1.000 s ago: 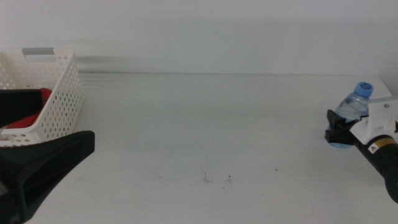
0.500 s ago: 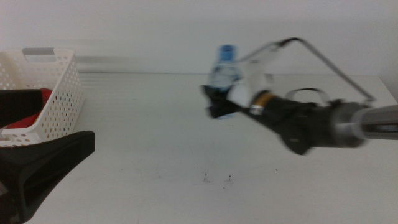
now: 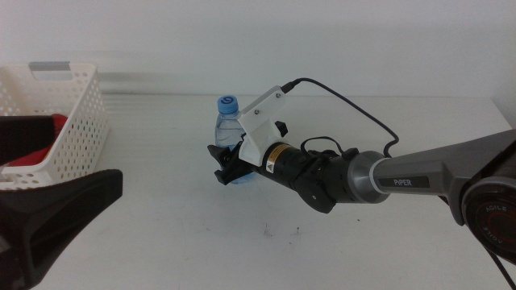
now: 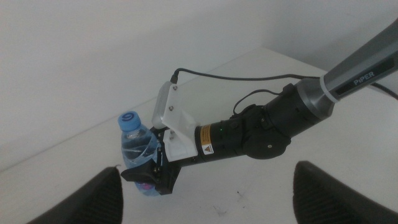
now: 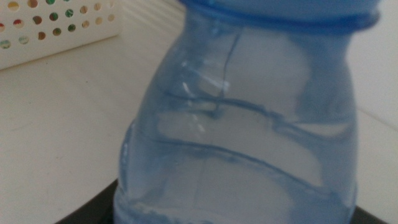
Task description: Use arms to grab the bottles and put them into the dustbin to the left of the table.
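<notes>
Since half a second ago the right gripper [image 3: 228,167] has carried the water bottle [image 3: 228,129] further toward the tabletop's left edge and lower, so it now sits near the middle of the tabletop. Its jaws are clamped on the bottle's lower body, keeping it upright with the blue cap up; whether the base touches the table [image 3: 161,209] is unclear. The bin [image 3: 76,121] stands at the far-left corner, well apart, with something red inside. Probably this is the set-down spot; the left gripper [image 4: 205,186] waits near the front-left corner, jaws spread wide.
</notes>
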`<state>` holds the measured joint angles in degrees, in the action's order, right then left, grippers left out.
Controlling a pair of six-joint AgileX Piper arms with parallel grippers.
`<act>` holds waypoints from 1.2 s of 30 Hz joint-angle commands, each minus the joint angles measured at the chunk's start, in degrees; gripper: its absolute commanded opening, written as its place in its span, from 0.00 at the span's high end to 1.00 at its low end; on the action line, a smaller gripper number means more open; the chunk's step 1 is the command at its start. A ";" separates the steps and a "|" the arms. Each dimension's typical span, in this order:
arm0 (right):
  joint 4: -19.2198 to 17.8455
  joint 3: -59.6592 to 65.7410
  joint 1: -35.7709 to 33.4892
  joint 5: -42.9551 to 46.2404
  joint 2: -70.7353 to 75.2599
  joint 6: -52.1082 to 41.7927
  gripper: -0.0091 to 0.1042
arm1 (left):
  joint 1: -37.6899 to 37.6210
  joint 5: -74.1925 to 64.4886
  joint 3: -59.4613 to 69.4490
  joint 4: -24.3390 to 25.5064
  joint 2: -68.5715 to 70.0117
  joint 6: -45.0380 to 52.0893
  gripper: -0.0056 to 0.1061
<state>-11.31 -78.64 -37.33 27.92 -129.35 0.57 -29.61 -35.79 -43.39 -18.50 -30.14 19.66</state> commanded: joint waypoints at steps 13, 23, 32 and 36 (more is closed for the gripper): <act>0.20 1.49 -0.35 -0.88 1.10 4.09 0.10 | -0.12 0.70 0.08 0.02 0.18 -0.27 0.11; 0.27 15.78 -0.22 2.00 11.87 4.01 0.11 | -0.12 0.70 0.08 0.02 0.18 -0.27 0.11; 0.43 28.12 0.22 -11.35 36.71 6.10 0.11 | -0.12 0.70 0.08 0.02 0.18 -0.27 0.11; 0.43 29.43 0.22 -30.57 50.41 7.58 0.11 | -0.12 0.70 0.08 0.02 0.18 -0.27 0.11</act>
<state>-10.93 -49.82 -37.54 5.85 -84.67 7.69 -29.61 -35.79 -43.39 -18.50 -30.14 19.66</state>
